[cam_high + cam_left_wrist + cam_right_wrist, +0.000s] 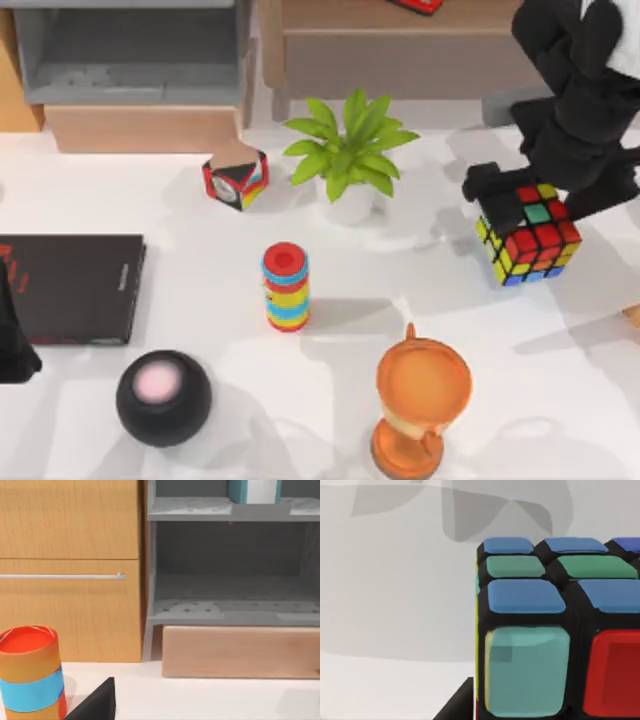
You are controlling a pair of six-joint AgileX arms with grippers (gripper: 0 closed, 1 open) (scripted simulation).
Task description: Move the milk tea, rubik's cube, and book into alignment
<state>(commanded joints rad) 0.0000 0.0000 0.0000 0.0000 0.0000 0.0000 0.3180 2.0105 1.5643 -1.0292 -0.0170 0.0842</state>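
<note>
The right end effector sat at the rubik's cube on the right side of the white counter, its dark body reaching down from the top view's upper right and covering the cube's far upper corner. Whether it was clenched on the cube or still released I cannot tell: from above the fingers were hidden, and the right wrist view had the cube's blue, green, teal and red stickers pressed up close with only a dark sliver at the lower edge. That closeness suggests the arm had gone to the cube as the first piece to line up — probably because it lay nearest this arm. The cube looked tilted, one corner toward the camera, though it is unclear if it rested on the counter or hung just above it. Out from there, a potted plant stood to the cube's left, and a striped red, yellow and blue cylinder stood near the counter's middle — likely the milk tea, and another striped cup stood close in the left wrist view. An orange goblet and a black sphere sat along the near edge, a small tan-topped box near the plant, a thin black slab at the left. The left end effector was parked at the left edge beside that slab. The book was that slab, lying on the counter — so it would need no fetching down before any row could form.
</note>
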